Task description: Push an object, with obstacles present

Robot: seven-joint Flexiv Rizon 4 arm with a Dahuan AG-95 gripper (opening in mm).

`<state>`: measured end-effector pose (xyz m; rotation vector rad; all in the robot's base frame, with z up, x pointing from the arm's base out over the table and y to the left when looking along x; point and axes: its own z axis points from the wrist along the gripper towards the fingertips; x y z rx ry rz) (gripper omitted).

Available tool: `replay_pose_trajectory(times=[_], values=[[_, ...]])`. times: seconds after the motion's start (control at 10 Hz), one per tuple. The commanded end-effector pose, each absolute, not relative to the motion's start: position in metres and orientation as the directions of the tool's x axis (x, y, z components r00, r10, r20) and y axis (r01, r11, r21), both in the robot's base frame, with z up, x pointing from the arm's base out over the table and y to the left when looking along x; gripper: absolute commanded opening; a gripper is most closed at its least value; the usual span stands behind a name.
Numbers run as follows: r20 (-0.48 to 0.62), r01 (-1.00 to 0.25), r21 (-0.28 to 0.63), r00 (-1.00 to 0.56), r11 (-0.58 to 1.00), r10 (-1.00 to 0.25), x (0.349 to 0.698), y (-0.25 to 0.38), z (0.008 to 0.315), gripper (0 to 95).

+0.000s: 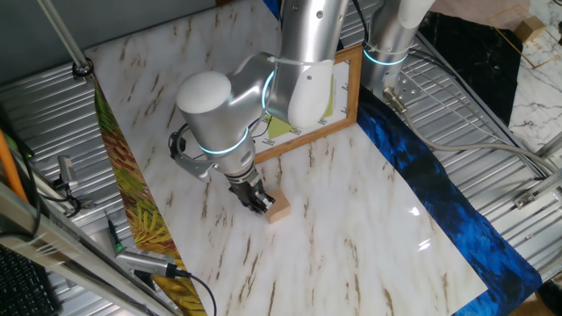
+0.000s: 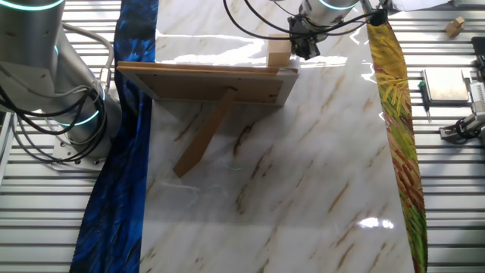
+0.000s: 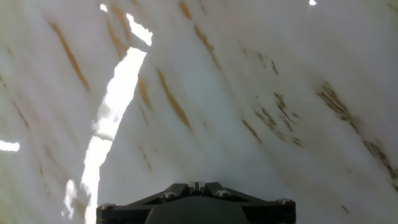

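One fixed view: gripper (image 1: pixel 258 201) touches the small wooden cube (image 1: pixel 278 208) on the marble tabletop (image 1: pixel 351 219), at seven o'clock from the picture frame (image 1: pixel 309 118); finger opening cannot be told.

Tabletop (image 1: pixel 351 211): white marble pattern with brown-tan streaks. Cube (image 1: pixel 279 209): plain pale tan wood. Picture frame (image 1: pixel 347 88): brown wood, white mat, yellow-green sheet; its back (image 2: pixel 204 82) is light tan wood. Gripper (image 1: pixel 258 202): black. Arm (image 1: pixel 307 53): silver-white with glowing cyan rings. Cloth strips: deep blue mottled (image 1: pixel 439 184) on one side, yellow-green leaf print (image 1: pixel 132 202) on the other.
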<state>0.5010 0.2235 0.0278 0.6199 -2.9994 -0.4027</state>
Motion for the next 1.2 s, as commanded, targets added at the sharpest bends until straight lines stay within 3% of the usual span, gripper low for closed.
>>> replay_pose_trajectory(times=[0.1, 1.2], values=[[-0.005, -0.387, 0.258, -0.917, 0.885, -0.399, 0.5011, 0.2226, 0.0277, 0.0], [-0.008, -0.475, 0.228, -0.874, 0.85, -0.486, 0.501, 0.2224, 0.0277, 0.0]])
